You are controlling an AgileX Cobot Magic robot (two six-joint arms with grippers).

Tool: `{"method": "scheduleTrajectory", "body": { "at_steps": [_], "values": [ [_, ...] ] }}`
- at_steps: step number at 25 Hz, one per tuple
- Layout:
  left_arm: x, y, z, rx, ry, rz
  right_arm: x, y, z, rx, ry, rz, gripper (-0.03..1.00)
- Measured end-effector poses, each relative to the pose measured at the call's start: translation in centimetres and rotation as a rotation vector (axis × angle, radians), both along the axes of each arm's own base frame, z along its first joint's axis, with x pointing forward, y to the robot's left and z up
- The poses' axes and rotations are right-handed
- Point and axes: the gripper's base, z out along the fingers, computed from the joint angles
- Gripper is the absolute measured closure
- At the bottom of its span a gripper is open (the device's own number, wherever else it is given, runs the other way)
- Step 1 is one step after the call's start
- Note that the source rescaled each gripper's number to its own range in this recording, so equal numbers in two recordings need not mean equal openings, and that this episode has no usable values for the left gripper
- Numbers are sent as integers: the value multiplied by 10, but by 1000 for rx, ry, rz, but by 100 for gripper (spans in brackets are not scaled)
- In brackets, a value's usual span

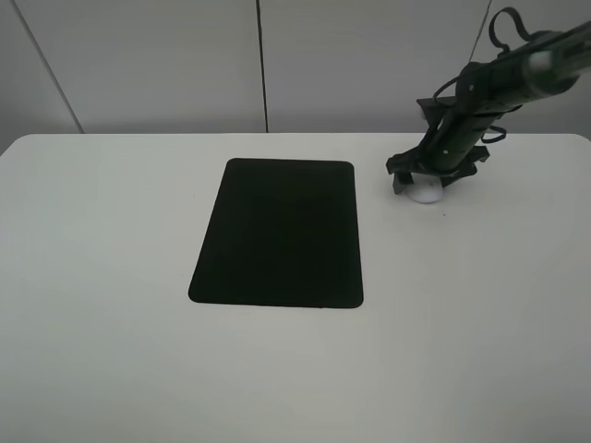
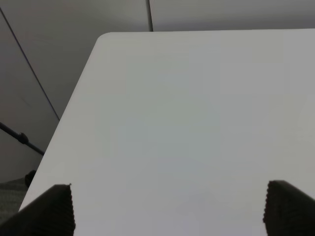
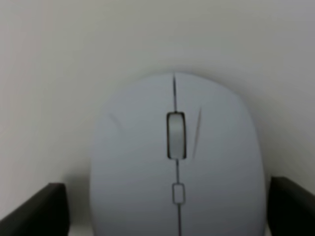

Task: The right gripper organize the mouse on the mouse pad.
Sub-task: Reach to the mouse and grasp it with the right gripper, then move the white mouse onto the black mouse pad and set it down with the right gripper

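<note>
Currently my right gripper (image 1: pixel 429 182) straddles the mouse (image 3: pixel 177 162). My fingers (image 3: pixel 39 209) are spread wide, one on each flank, not clamped. The mouse's long axis runs straight between them, scroll wheel (image 3: pixel 176 135) away from my wrist, so closing would squeeze its sides. It sits on the table (image 1: pixel 480 305), with the mouse pad (image 1: pixel 282 231) at its 8 o'clock. My left gripper (image 2: pixel 170 211) is wide and empty.

No text, brand, label or number can be read anywhere; the small rectangular mark (image 3: pixel 178 193) on the mouse (image 3: pixel 147 162) is blank.
</note>
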Motion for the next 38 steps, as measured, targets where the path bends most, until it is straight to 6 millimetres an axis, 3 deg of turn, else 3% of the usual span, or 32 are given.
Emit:
{"method": "scheduleTrajectory", "body": {
  "at_steps": [1,2,3,4,29,33,38],
  "values": [
    [0,0,0,0,0,0,0,0,0,1,0,-1,24],
    [0,0,0,0,0,0,0,0,0,1,0,0,46],
    [0,0,0,0,0,0,0,1,0,1,0,0,85],
    [0,0,0,0,0,0,0,1,0,1,2,-1,96],
    [0,0,0,0,0,0,-1,0,1,11,14,-29,97],
    [0,0,0,0,0,0,-6,0,13,6,44,-35,97],
    [0,0,0,0,0,0,-15,12,44,15,63,-43,97]
  ]
}}
